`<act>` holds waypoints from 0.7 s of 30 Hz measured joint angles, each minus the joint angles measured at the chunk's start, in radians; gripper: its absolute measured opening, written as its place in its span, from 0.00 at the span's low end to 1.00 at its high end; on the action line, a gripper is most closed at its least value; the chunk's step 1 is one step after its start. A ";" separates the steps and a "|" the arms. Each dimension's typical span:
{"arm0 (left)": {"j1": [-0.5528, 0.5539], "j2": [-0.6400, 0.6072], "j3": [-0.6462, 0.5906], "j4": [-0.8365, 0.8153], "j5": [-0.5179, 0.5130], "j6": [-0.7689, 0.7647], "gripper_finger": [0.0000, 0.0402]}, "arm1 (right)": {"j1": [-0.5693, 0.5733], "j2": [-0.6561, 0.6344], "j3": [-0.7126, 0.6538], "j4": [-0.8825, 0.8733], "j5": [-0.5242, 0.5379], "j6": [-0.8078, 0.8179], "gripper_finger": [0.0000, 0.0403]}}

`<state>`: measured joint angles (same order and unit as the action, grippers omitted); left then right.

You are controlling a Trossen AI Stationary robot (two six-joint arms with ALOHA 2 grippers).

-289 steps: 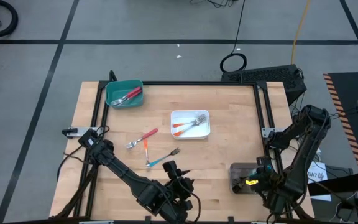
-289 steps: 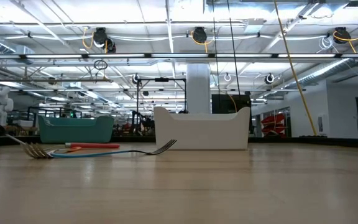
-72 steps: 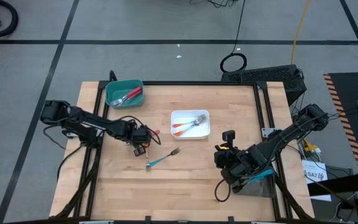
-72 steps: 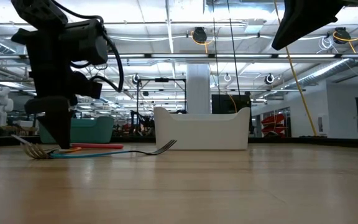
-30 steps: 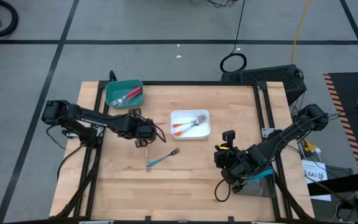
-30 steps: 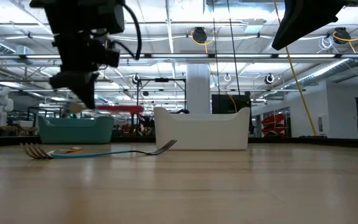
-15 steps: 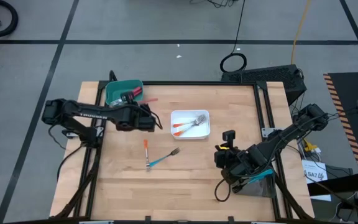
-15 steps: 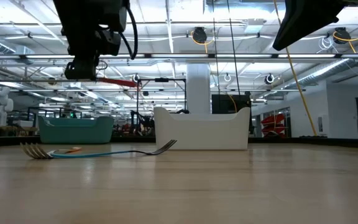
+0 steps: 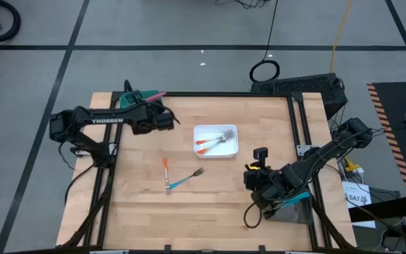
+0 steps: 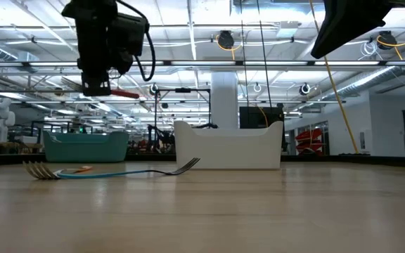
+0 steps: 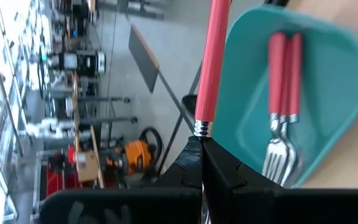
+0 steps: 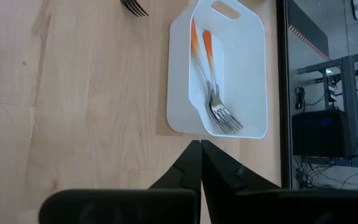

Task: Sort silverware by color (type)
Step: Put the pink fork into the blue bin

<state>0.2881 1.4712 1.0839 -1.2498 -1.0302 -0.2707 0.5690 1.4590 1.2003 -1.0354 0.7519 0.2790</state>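
Left gripper (image 11: 201,140) clamped the red-handled metal fork (image 11: 212,62) at its neck, upper left of frame over the teal plastic tray (image 11: 328,81); light, stiff, probably slippery handle; right gripper (image 12: 199,146) sat closed, empty, lower right

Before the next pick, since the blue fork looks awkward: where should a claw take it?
Grip the blue fork mid-handle, coming straight down from above. It lies flat on the table, and its handle end meets the orange fork, so stay clear of that end and the tines.
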 joint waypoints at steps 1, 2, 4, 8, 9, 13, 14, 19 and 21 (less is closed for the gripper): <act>0.013 0.000 0.000 -0.002 0.000 0.000 0.00 | 0.000 0.000 0.000 -0.003 -0.002 0.006 0.00; 0.025 0.000 0.000 -0.002 0.002 -0.001 0.00 | 0.000 0.000 0.000 -0.008 -0.002 0.012 0.00; 0.044 0.000 0.000 -0.002 0.012 -0.006 0.00 | 0.000 0.000 0.000 -0.016 -0.002 0.025 0.00; 0.067 0.000 -0.004 -0.003 0.032 -0.029 0.00 | 0.002 0.000 0.000 -0.018 -0.003 0.039 0.00; 0.068 0.000 -0.011 -0.003 0.033 -0.029 0.00 | 0.002 0.000 0.000 -0.018 -0.003 0.042 0.00; 0.067 0.000 -0.060 0.007 0.035 -0.046 0.00 | 0.002 0.000 0.000 -0.018 -0.029 0.047 0.00; 0.067 0.000 -0.077 0.015 0.035 -0.046 0.00 | 0.002 0.000 0.000 -0.018 -0.030 0.049 0.00; 0.067 0.000 -0.142 0.028 0.036 -0.055 0.00 | 0.002 0.000 0.000 -0.017 -0.037 0.049 0.00; 0.067 0.000 -0.156 0.030 0.042 -0.079 0.00 | 0.002 0.000 0.000 -0.017 -0.037 0.049 0.00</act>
<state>0.3552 1.4712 0.9279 -1.2198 -0.9880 -0.3496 0.5713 1.4590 1.2003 -1.0523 0.7147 0.3281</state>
